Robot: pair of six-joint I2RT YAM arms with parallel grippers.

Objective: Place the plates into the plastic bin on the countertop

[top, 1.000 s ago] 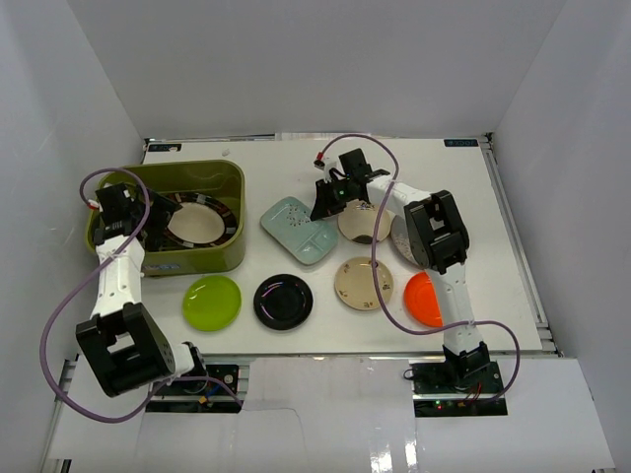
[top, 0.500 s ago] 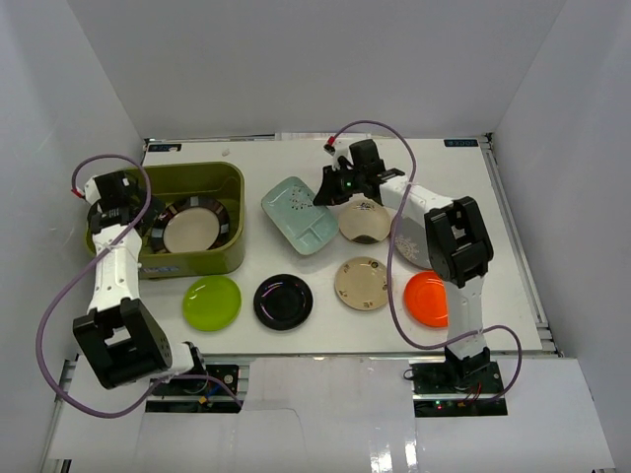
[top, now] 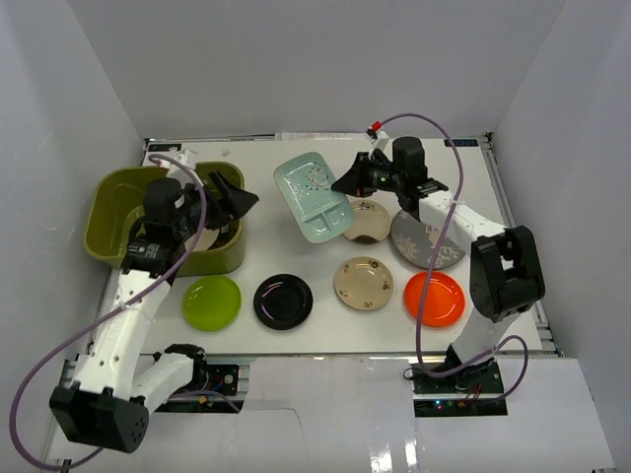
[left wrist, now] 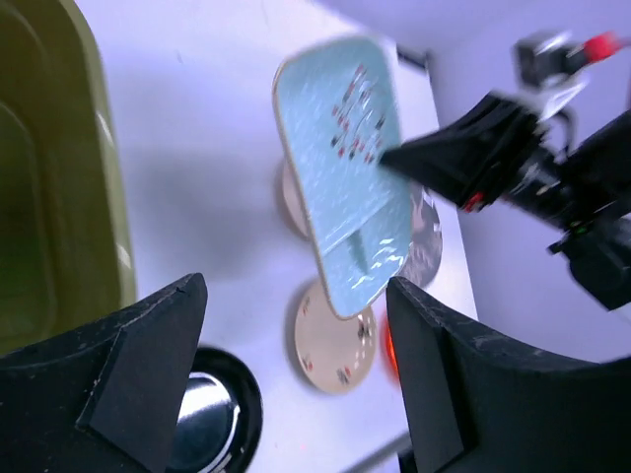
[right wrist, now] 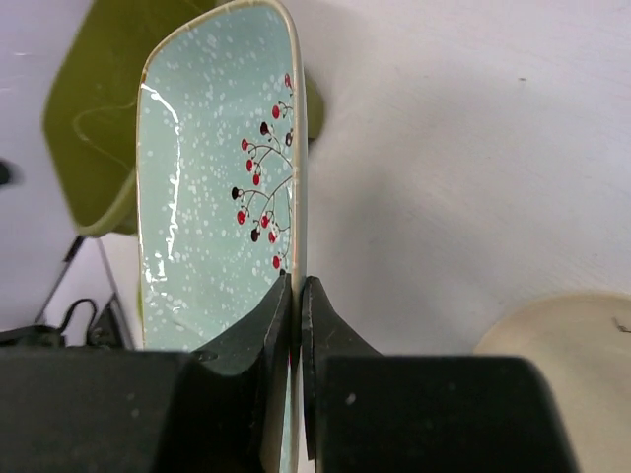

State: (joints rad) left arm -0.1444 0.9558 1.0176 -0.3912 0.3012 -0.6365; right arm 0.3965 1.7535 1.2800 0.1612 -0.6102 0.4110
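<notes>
Right gripper [top: 345, 185] clamped on rim of teal tray [top: 314, 200] — tray airborne, tilted, between plastic bin [top: 118, 212] and cream plate [top: 367, 222]. Left gripper [top: 240, 192] fingers apart over bin's right wall. Risk: thin edge pinch, tray may pivot or slip — drop onto plates below

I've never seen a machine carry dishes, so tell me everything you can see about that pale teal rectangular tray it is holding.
The pale teal rectangular tray has rounded corners, a thin cream rim and a glossy, white-speckled glaze that looks ceramic. A twig with red and dark berries is painted inside, and a raised ridge divides it. It hangs tilted above the white table, right of the olive-green bin, pinched at its rim only by the black fingers of the right gripper.
</notes>
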